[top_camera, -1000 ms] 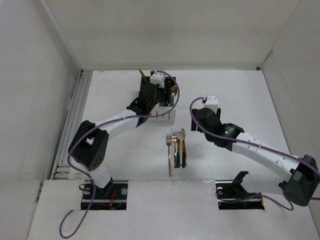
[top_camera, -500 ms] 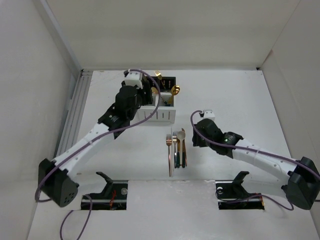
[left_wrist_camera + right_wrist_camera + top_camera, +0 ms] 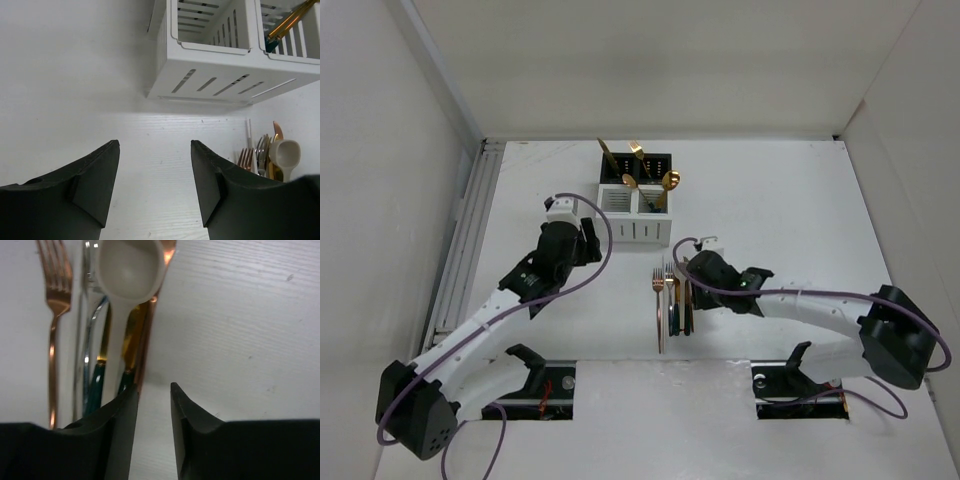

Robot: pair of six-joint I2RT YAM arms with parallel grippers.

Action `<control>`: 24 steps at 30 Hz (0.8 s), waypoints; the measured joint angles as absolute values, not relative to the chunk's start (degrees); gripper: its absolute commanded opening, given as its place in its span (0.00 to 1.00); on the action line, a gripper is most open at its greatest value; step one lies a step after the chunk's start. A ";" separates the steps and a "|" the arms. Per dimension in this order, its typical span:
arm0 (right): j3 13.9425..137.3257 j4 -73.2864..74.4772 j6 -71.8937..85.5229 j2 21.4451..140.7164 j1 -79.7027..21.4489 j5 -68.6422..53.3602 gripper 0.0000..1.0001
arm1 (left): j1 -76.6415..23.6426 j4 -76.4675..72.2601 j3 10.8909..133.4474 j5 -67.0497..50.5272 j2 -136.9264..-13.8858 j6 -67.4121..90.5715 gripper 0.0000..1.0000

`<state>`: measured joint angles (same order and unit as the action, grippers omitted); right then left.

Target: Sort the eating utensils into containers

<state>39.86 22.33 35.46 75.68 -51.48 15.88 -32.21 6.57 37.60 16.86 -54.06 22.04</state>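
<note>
Several loose eating utensils (image 3: 673, 300) lie side by side on the table: a rose-gold fork (image 3: 52, 315), a cream spoon (image 3: 130, 270), teal-handled gold pieces (image 3: 97, 380) and a copper piece (image 3: 145, 345). My right gripper (image 3: 686, 270) hovers low over their right edge, jaws narrowly open (image 3: 154, 386) with only bare table between them. The white container (image 3: 635, 216) and the black container (image 3: 646, 165) behind it hold gold utensils (image 3: 669, 181). My left gripper (image 3: 584, 246) is open and empty (image 3: 155, 142), left of the white container (image 3: 220, 75).
Enclosure walls surround the table. A slotted rail (image 3: 470, 230) runs along the left edge. The utensil pile also shows at the right of the left wrist view (image 3: 272, 155).
My left arm has pulled back from above the containers toward the near left. My right gripper has moved left and down onto the utensil pile.
</note>
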 measured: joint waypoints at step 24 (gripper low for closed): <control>47.24 18.65 35.16 83.42 -54.46 14.22 0.38 | -29.32 2.35 31.62 13.17 -48.77 24.18 0.56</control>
